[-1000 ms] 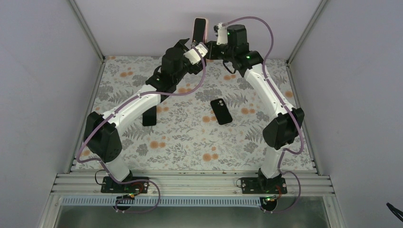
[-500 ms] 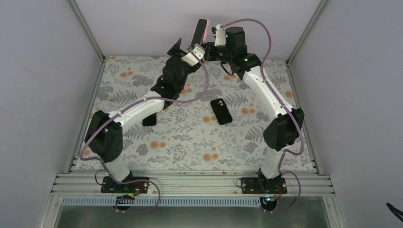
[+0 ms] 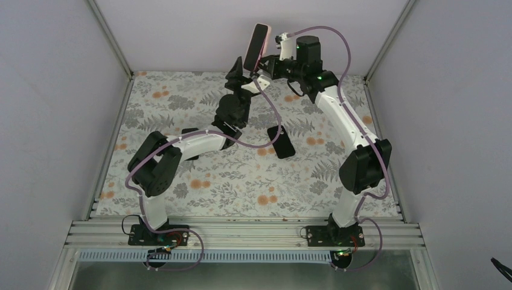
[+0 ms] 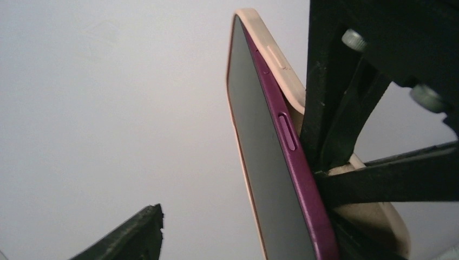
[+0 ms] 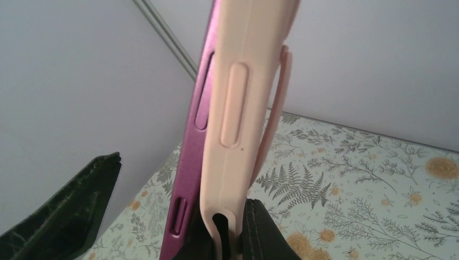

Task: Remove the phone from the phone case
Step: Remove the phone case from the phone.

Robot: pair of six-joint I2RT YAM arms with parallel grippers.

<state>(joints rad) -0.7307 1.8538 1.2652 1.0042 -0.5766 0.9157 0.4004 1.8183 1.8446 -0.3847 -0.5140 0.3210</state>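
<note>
The table point(image 3: 241, 181) is seen from above and behind; both wrist views are set close. The phone point(image 3: 256, 47) is held by the right gripper only.

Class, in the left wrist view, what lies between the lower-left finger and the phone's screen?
Nothing: the finger and the phone stand apart, with only plain grey wall behind the gap, in the left wrist view.

two arms point(image 3: 193, 140) point(image 3: 344, 118); one purple phone point(image 4: 265, 162); one pink case point(image 5: 238, 108); two black slabs point(image 3: 281, 142) point(image 3: 192, 157).
</note>
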